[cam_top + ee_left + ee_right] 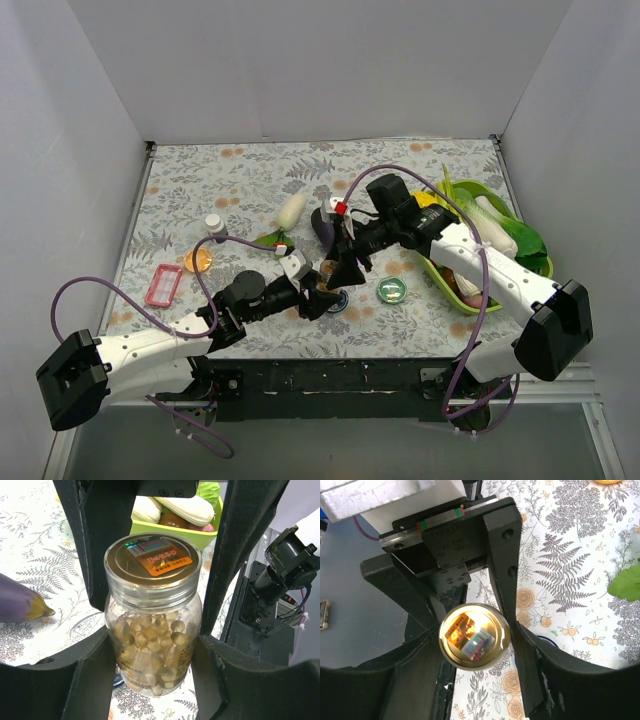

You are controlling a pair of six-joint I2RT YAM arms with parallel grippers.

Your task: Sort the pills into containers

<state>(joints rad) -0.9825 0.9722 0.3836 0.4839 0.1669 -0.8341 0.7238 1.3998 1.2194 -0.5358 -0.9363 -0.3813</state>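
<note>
Bright even light, glare on bottle cap (475, 636)

The top external view looks down from above and behind the arm bases, taking in the whole bench (240, 170). Each wrist view sits close behind its own jaws; both share the bottle (152, 630) between them, the left seeing it side-on, the right its cap (475, 636) from above.

From above, the bottle (323, 287) was nearly hidden between the left gripper (318, 298) and the right gripper (345, 272), and the blue tin (337, 303) showed only a sliver. The left wrist picture's edge cut off the eggplant (20, 602); from the right wrist the cap (474, 636) hid the bottle's body.
</note>
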